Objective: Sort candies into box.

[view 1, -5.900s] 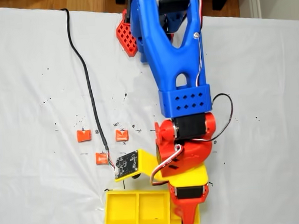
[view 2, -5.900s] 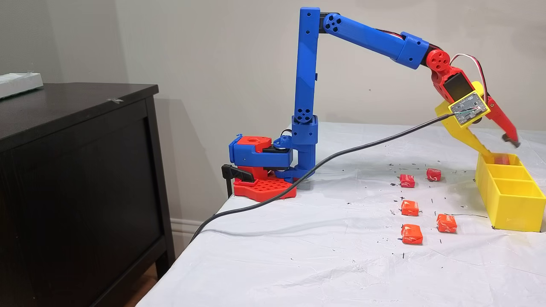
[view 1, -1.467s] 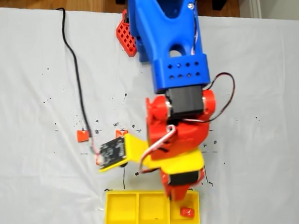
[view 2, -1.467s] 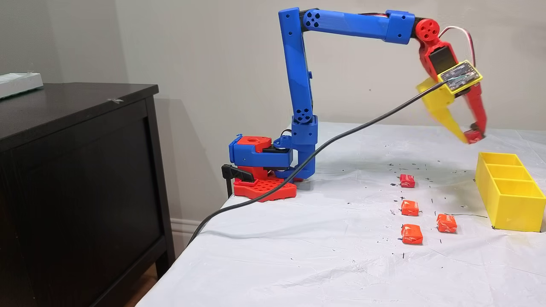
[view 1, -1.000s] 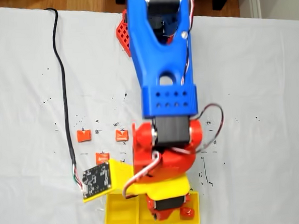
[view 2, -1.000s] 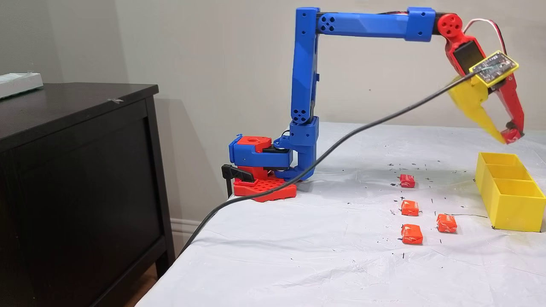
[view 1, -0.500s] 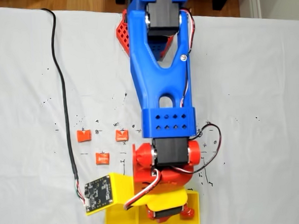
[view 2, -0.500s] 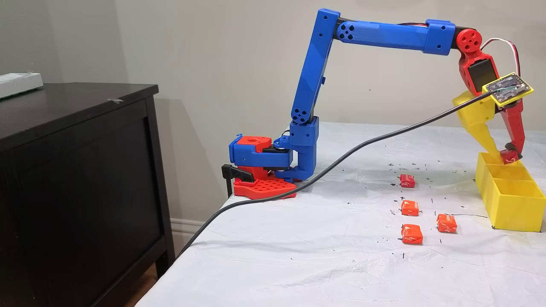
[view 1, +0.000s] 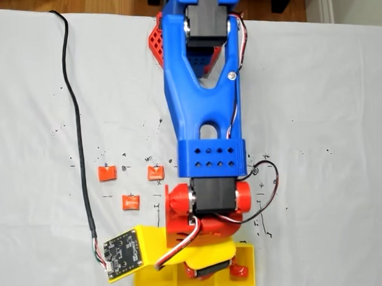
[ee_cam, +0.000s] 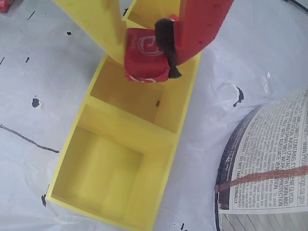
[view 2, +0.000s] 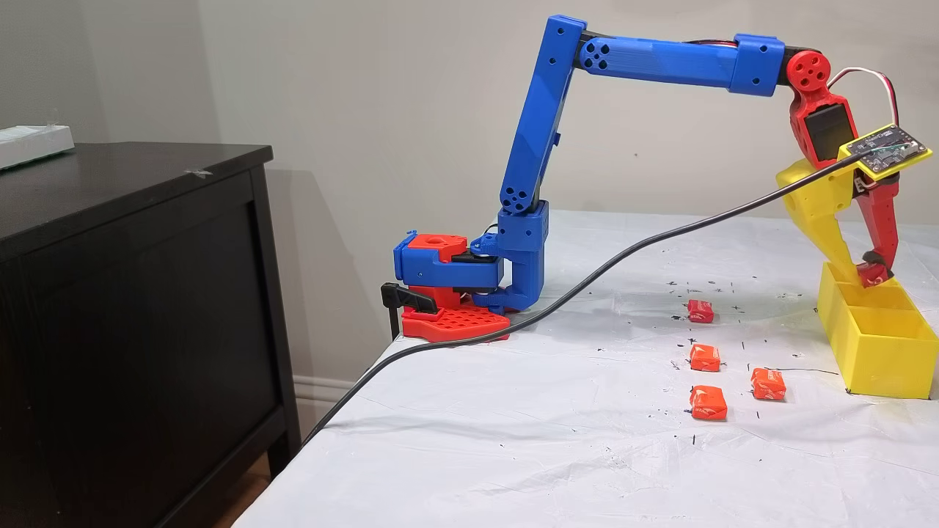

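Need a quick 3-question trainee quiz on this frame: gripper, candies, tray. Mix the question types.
1. True or false: the gripper is shut on a red candy.
2. In the side fixed view, how many candies lie loose on the white sheet? A) two B) four C) six
3. Fill in: in the wrist view, the held candy hangs over the ______ compartment of the yellow tray.

Key
1. True. The yellow and red fingers pinch it from both sides.
2. B. One red candy on the sheet and three orange candies.
3. Middle. The nearest compartment looks empty.
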Motion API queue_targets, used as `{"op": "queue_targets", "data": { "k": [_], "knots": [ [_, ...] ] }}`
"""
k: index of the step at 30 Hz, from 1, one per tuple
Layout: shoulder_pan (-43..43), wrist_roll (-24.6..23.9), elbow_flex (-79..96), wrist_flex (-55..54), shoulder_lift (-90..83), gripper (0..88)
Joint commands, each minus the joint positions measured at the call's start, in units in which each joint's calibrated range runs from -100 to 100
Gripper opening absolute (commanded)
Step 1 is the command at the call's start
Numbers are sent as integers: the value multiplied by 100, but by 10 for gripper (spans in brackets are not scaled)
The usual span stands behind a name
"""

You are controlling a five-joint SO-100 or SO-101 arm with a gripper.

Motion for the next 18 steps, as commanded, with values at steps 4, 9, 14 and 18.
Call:
{"op": "queue_targets", "data": {
  "k": [4, 9, 14, 18],
  "knots": [
    [15, 24, -727, 81, -56, 65],
    [6, 59, -690, 114, -82, 184],
    [42, -10, -736, 228, -201, 241],
    [79, -29, -772, 285, -277, 258]
  ]
}}
